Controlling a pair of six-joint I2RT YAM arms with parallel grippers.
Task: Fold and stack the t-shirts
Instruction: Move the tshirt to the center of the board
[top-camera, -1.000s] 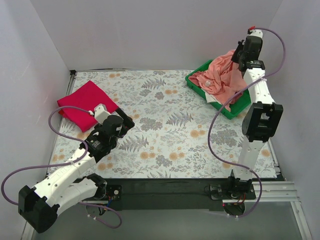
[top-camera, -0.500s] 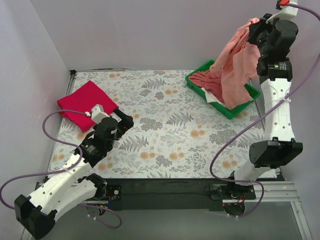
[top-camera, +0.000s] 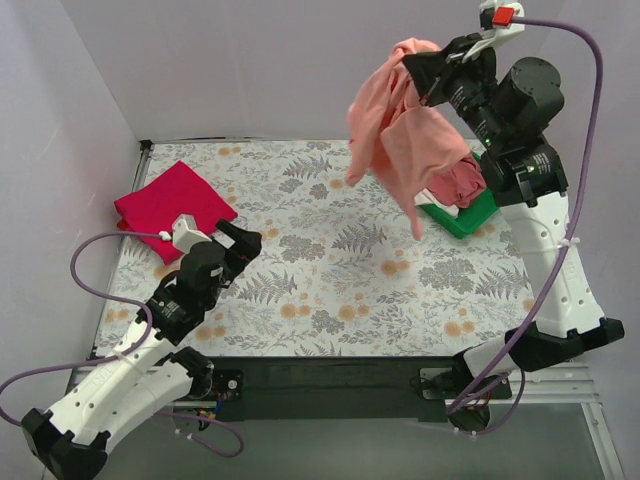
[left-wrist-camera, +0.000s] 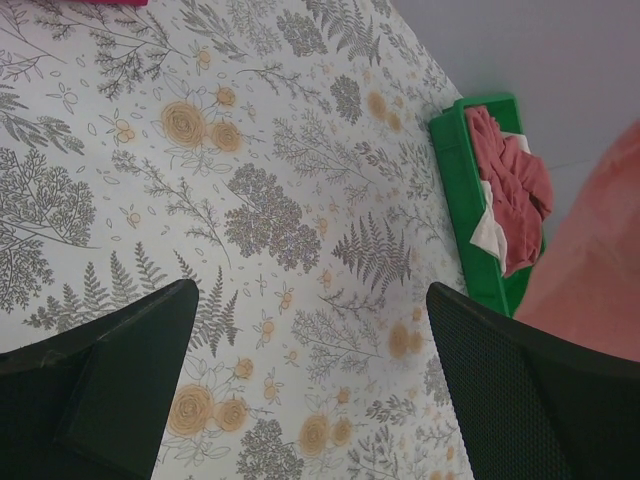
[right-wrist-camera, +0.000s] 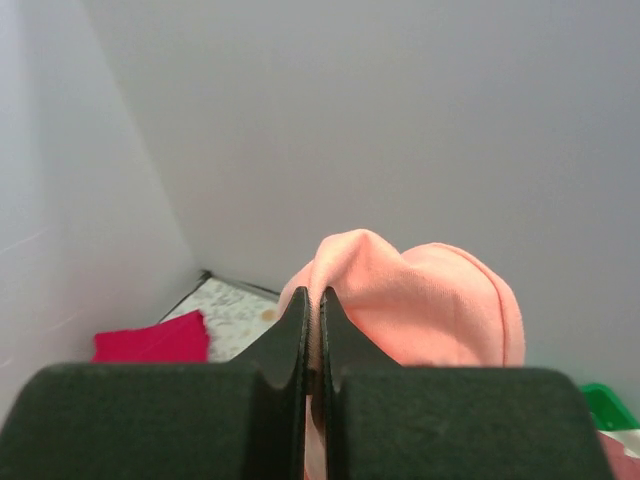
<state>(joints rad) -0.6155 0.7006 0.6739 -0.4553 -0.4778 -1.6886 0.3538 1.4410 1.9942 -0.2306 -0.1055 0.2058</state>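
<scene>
Hanging from the right pincer (top-camera: 412, 72), the salmon-pink t-shirt (top-camera: 398, 140) droops in loose folds high above the worktop (top-camera: 350, 275). The wrist view shows both fingers (right-wrist-camera: 296, 335) pressed together on a bunched ridge of the cloth (right-wrist-camera: 410, 300), with only fabric in the slit between them. From the top view the shirt's lowest corner dangles just left of the green tray (top-camera: 465, 216) (whether it clears the tray rim cannot be told).

In the tray lies a crumpled dusty rose-red t-shirt (left-wrist-camera: 512, 190), with a white t-shirt (left-wrist-camera: 489, 232) showing beneath it.

The crimson-red t-shirt (top-camera: 168, 205) lies folded flat at the far left of the worktop, well apart from the tray.

The left pincer (top-camera: 240, 241) is held low over the left half of the worktop, near the crimson-red shirt, its fingers spread wide (left-wrist-camera: 310, 290) with nothing between them but the floral surface.
</scene>
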